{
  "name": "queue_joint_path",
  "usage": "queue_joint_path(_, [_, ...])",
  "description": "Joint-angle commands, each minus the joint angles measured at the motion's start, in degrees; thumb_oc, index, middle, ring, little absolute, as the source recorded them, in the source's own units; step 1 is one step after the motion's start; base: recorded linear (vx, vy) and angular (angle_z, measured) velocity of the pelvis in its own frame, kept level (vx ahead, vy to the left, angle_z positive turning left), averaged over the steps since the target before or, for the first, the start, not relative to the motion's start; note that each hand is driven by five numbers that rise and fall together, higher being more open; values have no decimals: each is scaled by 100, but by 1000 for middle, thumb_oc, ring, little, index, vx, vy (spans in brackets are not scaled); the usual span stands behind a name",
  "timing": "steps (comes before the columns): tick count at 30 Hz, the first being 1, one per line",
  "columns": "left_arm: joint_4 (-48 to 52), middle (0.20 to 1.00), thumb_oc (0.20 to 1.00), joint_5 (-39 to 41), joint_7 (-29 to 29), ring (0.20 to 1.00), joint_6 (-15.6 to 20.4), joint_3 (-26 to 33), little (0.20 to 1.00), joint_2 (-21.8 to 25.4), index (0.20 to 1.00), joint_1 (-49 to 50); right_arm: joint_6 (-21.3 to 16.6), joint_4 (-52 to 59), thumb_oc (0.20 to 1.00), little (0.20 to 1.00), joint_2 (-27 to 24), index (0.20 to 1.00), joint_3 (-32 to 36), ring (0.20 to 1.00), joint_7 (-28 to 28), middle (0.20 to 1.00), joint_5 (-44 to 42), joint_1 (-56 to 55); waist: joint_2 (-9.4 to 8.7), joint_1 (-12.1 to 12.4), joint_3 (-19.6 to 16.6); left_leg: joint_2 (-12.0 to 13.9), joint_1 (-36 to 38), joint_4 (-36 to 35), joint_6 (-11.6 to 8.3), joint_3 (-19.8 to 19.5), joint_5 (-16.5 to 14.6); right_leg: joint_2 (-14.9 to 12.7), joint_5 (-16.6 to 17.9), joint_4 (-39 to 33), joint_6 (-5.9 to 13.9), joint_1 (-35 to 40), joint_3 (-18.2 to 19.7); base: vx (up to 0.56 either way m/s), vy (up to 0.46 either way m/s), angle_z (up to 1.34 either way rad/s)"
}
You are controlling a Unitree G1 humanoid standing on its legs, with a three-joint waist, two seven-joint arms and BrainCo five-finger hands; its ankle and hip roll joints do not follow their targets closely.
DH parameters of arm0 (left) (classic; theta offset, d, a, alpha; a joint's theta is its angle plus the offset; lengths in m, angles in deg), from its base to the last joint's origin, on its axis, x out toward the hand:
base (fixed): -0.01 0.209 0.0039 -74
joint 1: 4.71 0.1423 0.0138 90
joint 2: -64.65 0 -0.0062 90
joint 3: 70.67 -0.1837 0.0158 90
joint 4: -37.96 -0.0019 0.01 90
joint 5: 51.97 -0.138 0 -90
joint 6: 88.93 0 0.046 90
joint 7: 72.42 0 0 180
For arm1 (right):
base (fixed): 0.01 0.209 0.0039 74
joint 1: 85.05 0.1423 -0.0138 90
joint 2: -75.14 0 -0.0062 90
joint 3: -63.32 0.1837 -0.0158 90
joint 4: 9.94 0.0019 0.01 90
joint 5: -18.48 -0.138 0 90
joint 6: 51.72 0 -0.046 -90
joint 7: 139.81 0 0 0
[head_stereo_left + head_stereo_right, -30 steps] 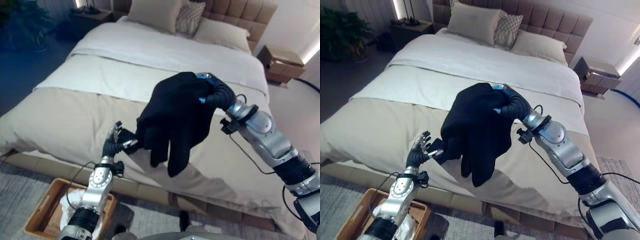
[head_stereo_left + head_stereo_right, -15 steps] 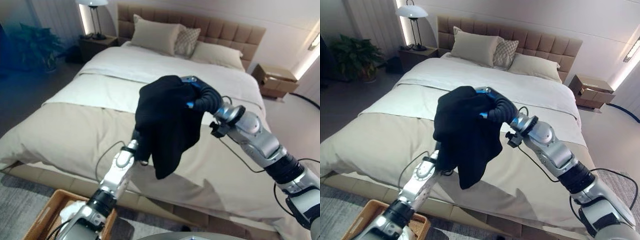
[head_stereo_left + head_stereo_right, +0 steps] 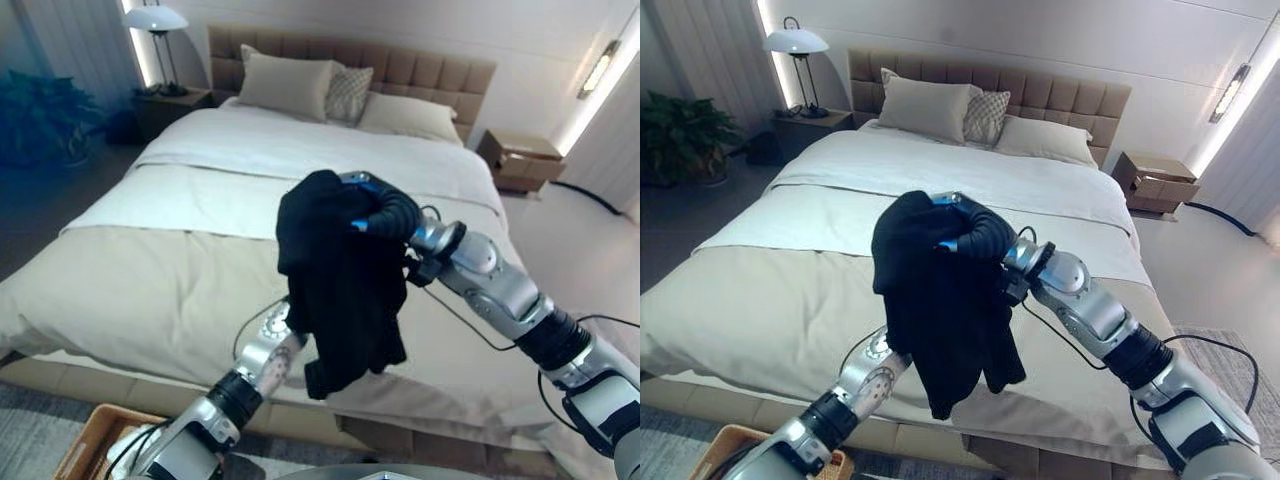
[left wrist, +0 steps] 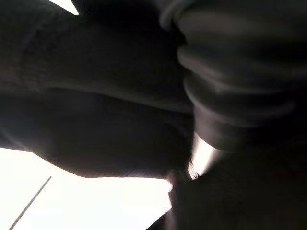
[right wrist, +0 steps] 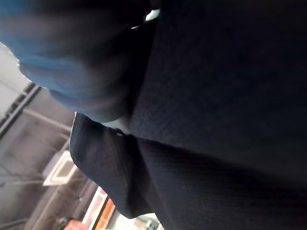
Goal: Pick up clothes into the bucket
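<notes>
Basket (image 3: 82, 452) at lower left holds white cloth (image 3: 122, 448); black garment (image 3: 340, 285) aloft.

Head eyes overlook bed (image 3: 940, 200); wrist views hug cloth (image 3: 940, 300).

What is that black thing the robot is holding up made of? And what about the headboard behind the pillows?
The black garment looks like soft matte cloth, maybe knit: it droops in limp folds from the right hand, and the right wrist view shows a fine weave. The headboard looks like tan padded fabric or leather, stitched into puffy squares; which one is hard to tell.
</notes>
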Motion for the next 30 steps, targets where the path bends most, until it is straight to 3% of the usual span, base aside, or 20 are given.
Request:
queue_joint_path(1, [-272, 200, 200, 264, 207, 200, 232, 73, 200, -252, 200, -376, -359, 73, 200, 200, 212, 200, 294, 200, -70, 200, -422, 621, -42, 70, -151, 155, -312, 264, 3, -371, 45, -258, -135, 360, 294, 167, -48, 0, 0, 0])
queue_joint_path(7, [-105, 200, 200, 324, 237, 200, 287, 456, 200, -68, 200, 32, -384, 53, 200, 200, 145, 200, 720, 200, -133, 200, -327, 220, -42, 126, -145, 148, -339, 302, 5, -410, 38, -257, -144, 362, 283, 181, -79, 0, 0, 0])
queue_joint_path(17, [1066, 200, 200, 983, 578, 200, 243, 1801, 200, 555, 200, 1532, -498, -371, 200, 200, 325, 200, 2376, 200, -507, 200, 67, -1328, 1, 360, -93, 117, -427, 395, 43, -582, 17, -287, -179, 348, 272, 266, -214, -1, -3, 3])
queue_joint_path(18, [1074, 200, 200, 984, 576, 200, 240, 1800, 200, 561, 200, 1541, -497, -368, 231, 231, 329, 231, 2378, 231, -508, 231, 69, -1334, -3, 359, -96, 117, -427, 397, 43, -583, 16, -288, -180, 347, 273, 268, -215, -6, 1, 6])
queue_joint_path(20, [1496, 200, 200, 1121, 654, 200, 283, 2095, 200, 676, 200, 1865, -536, -724, 896, 896, 427, 896, 2642, 896, -756, 896, 533, -1507, 11, 424, -89, 98, -452, 408, 54, -630, 13, -291, -189, 345, 266, 278, -252, -3, 0, 6])
queue_joint_path(21, [1597, 200, 200, 1177, 656, 200, 302, 2182, 200, 691, 200, 1936, -535, -863, 1000, 1000, 500, 1000, 2678, 1000, -807, 1000, 619, -1551, 13, 442, -87, 95, -465, 413, 54, -636, 16, -290, -195, 350, 261, 280, -271, -2, -3, 5])
queue_joint_path(30, [2247, 200, 200, 1435, 643, 200, 436, 2581, 200, 648, 200, 2138, -416, -1721, 1000, 1000, 808, 1000, 2392, 1000, -949, 1000, 1410, -1575, 26, 572, 8, 105, -549, 430, 37, -764, 83, -257, -269, 416, 212, 300, -402, -15, -9, 12])
